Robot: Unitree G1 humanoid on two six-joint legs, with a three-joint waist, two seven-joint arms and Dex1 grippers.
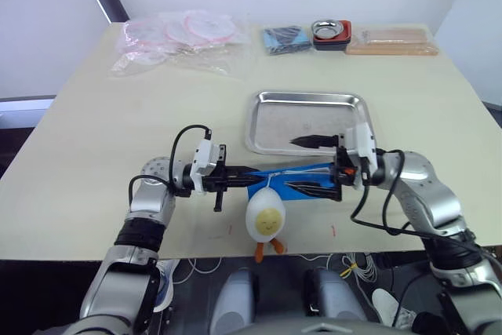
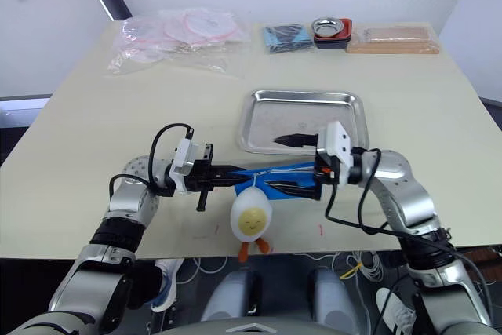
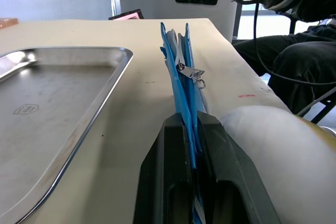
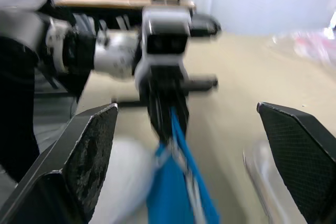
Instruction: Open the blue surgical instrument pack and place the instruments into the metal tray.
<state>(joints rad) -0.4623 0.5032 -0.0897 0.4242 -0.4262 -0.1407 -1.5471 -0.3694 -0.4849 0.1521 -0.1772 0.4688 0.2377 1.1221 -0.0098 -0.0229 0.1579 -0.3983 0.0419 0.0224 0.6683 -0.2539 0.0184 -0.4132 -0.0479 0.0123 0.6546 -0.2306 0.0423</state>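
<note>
L gripper (image 3: 191, 129) clamped on end of blue surgical instrument pack (image 1: 292, 179), held on edge just off table (image 1: 94, 147) near front edge, beside metal tray (image 1: 267, 127); zip pull (image 3: 191, 72) visible; R gripper (image 4: 191, 156) fingers spread wide at pack's other end.

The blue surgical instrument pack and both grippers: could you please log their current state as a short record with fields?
pack: blue surgical instrument pack held on edge above the table, just in front of the metal tray
zipper: pull visible near the top edge
left gripper: shut on the pack's end
right gripper: open, fingers either side of the pack
tray contents: none visible
</note>
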